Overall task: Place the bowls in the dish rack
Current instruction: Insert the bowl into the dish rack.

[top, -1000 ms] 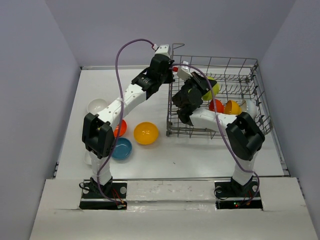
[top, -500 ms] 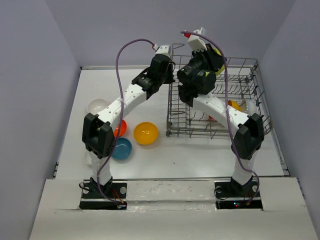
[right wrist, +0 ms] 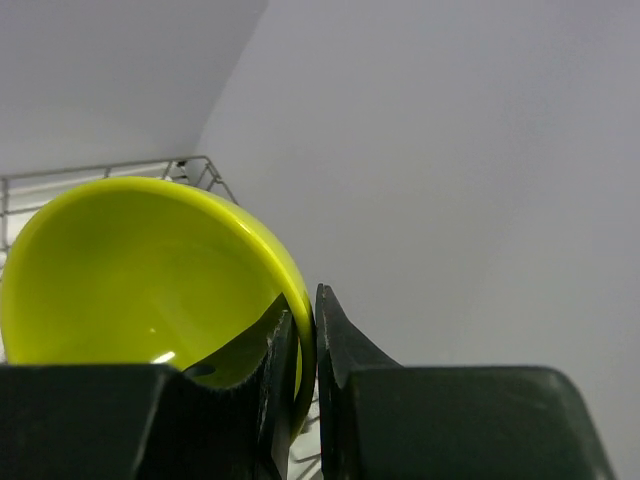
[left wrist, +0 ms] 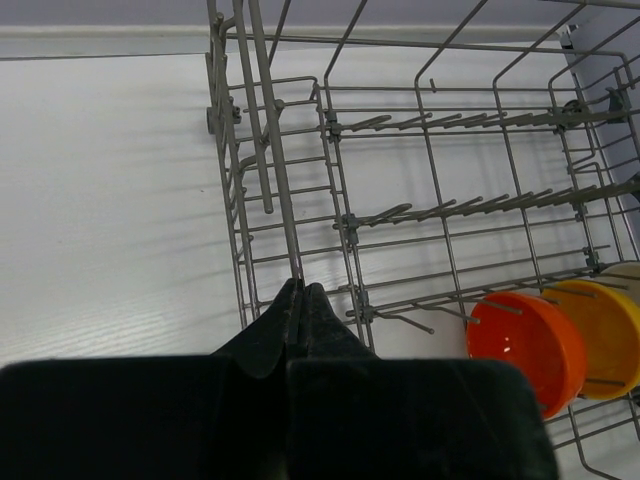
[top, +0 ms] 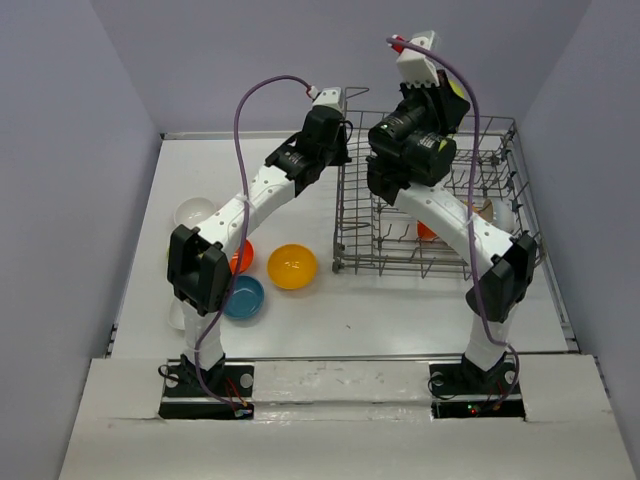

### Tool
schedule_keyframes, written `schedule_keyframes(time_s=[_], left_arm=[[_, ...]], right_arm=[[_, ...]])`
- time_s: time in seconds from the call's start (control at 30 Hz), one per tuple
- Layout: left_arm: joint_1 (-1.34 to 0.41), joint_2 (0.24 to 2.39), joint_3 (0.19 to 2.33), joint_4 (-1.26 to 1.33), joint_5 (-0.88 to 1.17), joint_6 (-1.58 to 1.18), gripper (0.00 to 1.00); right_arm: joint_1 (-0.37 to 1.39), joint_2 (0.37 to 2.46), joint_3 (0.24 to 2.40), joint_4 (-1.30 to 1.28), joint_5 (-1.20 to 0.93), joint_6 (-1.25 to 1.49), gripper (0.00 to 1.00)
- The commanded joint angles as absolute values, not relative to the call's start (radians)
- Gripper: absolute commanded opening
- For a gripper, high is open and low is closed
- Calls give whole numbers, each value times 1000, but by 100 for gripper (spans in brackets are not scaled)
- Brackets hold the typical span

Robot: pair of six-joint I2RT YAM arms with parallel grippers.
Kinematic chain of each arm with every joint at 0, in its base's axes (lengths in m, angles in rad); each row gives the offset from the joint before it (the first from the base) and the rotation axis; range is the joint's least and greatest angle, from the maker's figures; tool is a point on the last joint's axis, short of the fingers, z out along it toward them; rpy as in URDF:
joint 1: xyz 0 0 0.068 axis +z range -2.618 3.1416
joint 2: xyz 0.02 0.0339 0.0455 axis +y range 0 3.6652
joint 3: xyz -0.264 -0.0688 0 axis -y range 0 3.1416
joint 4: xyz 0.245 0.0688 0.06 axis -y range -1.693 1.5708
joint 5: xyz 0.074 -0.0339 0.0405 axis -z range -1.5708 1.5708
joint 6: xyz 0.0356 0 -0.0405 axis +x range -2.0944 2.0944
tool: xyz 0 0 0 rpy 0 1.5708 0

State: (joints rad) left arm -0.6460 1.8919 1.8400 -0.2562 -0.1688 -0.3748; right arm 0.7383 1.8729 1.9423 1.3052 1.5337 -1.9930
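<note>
The grey wire dish rack (top: 500,130) stands at the right. High above its back left part, my right gripper (top: 440,95) is shut on the rim of a lime green bowl (right wrist: 130,270), one finger inside and one outside. My left gripper (left wrist: 300,287) is shut at the rack's left wall (left wrist: 273,150), with an upright wire pinched between its tips. A red-orange bowl (left wrist: 525,345) and an orange-yellow bowl (left wrist: 605,335) stand on edge in the rack. On the table to the left lie white (top: 193,212), red-orange (top: 240,255), orange-yellow (top: 292,266) and blue (top: 243,297) bowls.
The left arm stretches diagonally over the loose bowls towards the rack's left wall. Grey walls close in the table at the back and on both sides. A white bowl (top: 492,210) shows at the rack's right end.
My right arm has lifted the lime green bowl from just above the rack to high above its back. The left arm has stayed at the rack's wall.
</note>
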Motion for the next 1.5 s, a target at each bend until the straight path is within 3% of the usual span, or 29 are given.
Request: schedule_keyframes(time_s=[0.0,0.03,0.1,0.13,0.17,0.27,0.33,0.43,0.63,0.87,1.2,1.47], left_arm=[[-653,1920,1908,-253,-175,-367,0],[-655,1922,1911,-253,-175,-368,0],[-655,1928,1922,-258,-178,-370,0],[-655,1930,1927,-261,-182,-368,0],[-655,1931,1931,-265,-186,-365,0],[-655,1942,1960,-285,-192,-364,0],[-655,1950,1976,-288,-195,-364,0],[-657,1941,1973,-291,-199,-362,0],[-655,1913,1941,-284,-206,-353,0],[-655,1908,1925,-278,-206,-350,0],[-655,1911,1913,-270,-204,-348,0],[-655,1916,1916,-273,-206,-348,0]], right_arm=[[765,1671,1982,1569,1520,-1738,1],[765,1636,1964,1307,1496,-1592,1],[765,1556,1953,839,1404,-951,1],[765,1507,2001,283,1338,-688,1],[765,1497,2055,150,1215,-517,1],[765,1619,2217,17,1280,-530,1],[765,1624,2049,148,1278,-607,1],[765,1595,1833,129,1223,-566,1],[678,1699,1865,-376,1020,-191,1],[603,1755,1792,-609,853,70,1],[592,1752,1775,-876,839,152,1],[592,1698,1756,-943,988,106,1]])
